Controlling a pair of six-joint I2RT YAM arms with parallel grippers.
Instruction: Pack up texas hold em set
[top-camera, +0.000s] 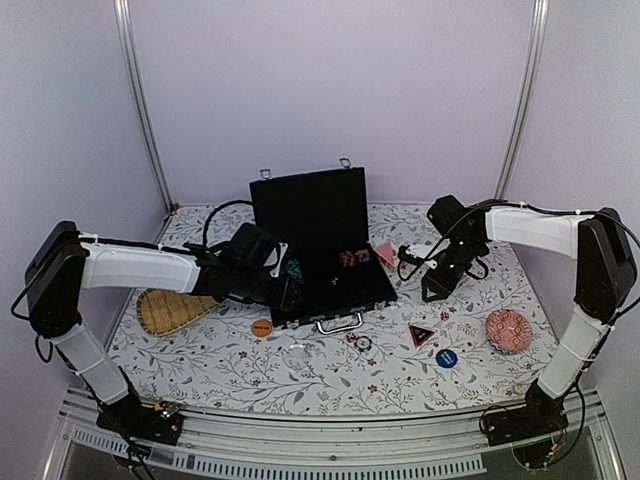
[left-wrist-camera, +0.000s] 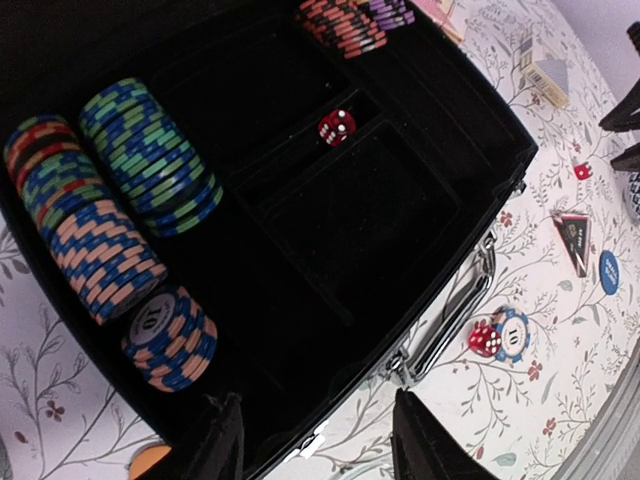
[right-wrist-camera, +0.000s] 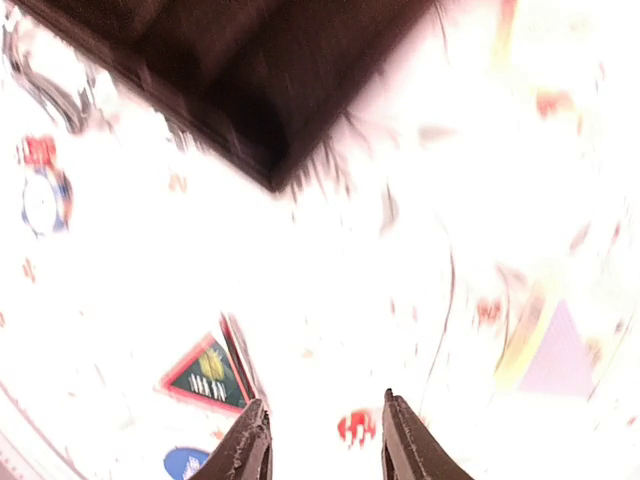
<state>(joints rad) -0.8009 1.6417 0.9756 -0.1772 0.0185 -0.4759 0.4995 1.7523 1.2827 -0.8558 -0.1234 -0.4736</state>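
Observation:
The black case (top-camera: 335, 268) lies open mid-table with its lid upright. Several stacks of multicoloured chips (left-wrist-camera: 110, 215) fill its left side. A red die (left-wrist-camera: 337, 126) and another chip stack (left-wrist-camera: 345, 22) also sit inside. My left gripper (left-wrist-camera: 318, 445) hovers open and empty over the case's front edge, near the silver handle (left-wrist-camera: 455, 310). Outside, a second die (left-wrist-camera: 484, 339) rests against a loose chip (left-wrist-camera: 510, 332). My right gripper (right-wrist-camera: 325, 440) is open just above the table right of the case. A small red die (right-wrist-camera: 357, 427) lies on the cloth between its fingertips, in a blurred view.
A woven straw tray (top-camera: 170, 310) lies left of the case, partly under my left arm. A red patterned bowl (top-camera: 508, 330) sits front right. A triangular card (top-camera: 421, 335), a blue disc (top-camera: 446, 357) and an orange disc (top-camera: 262, 327) lie in front. A card deck (left-wrist-camera: 545, 72) lies right of the case.

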